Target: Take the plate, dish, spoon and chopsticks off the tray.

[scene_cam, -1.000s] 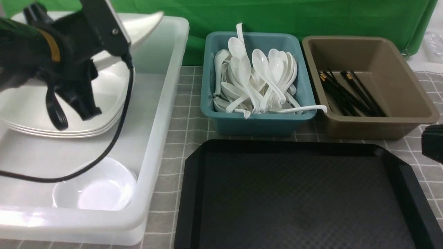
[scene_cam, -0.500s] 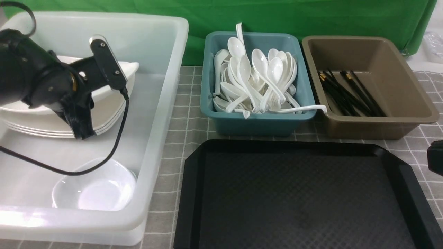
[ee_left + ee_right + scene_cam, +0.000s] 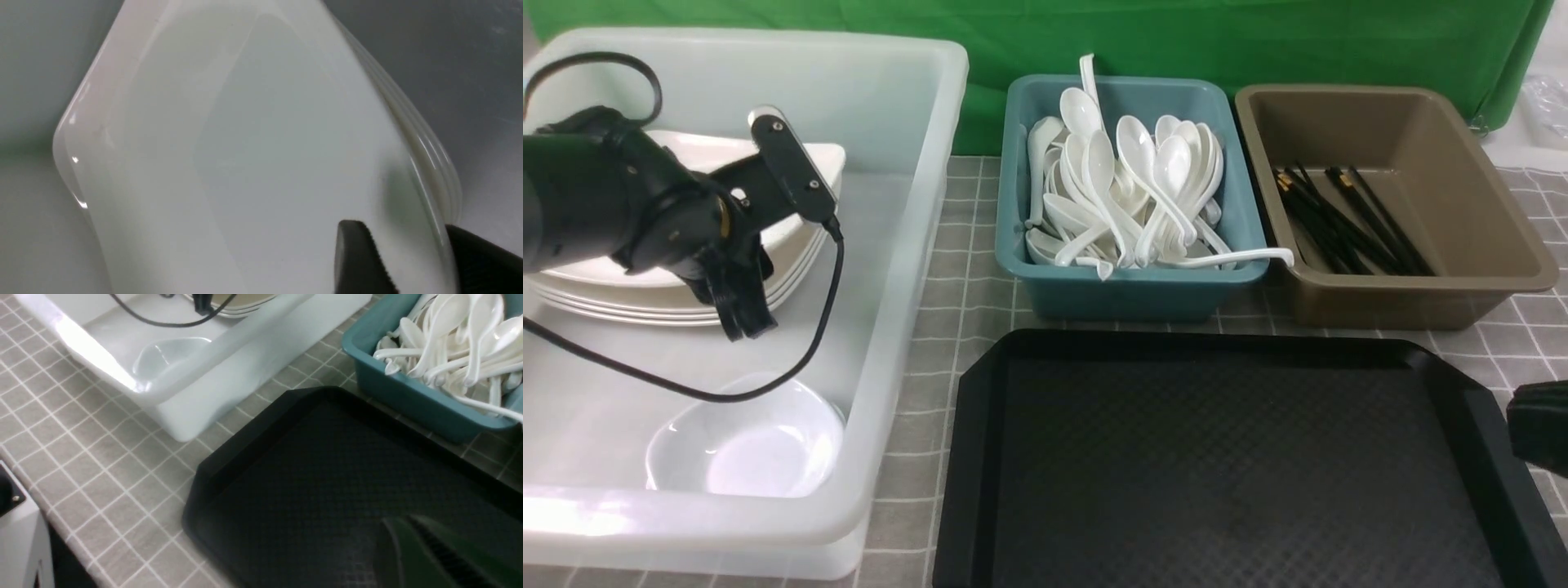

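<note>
The left end effector [image 3: 408, 261] sits with its jaws parted either side of the rim of the plate [image 3: 686, 155], which rests tilted atop a stack of plates [image 3: 645, 302] inside a clear bin [image 3: 907, 245]. The right end effector [image 3: 429, 555] (clenched, empty) hovers over the bare black tray [image 3: 1225, 465] on the tabletop [image 3: 947, 269].

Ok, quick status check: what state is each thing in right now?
tray: empty
plate: on top of the plate stack in the white tub
left gripper: open, jaws either side of the plate's rim
right gripper: shut, empty, over the tray
small white dish: in the tub, upright
teal bin: full of spoons
brown bin: holds chopsticks
</note>
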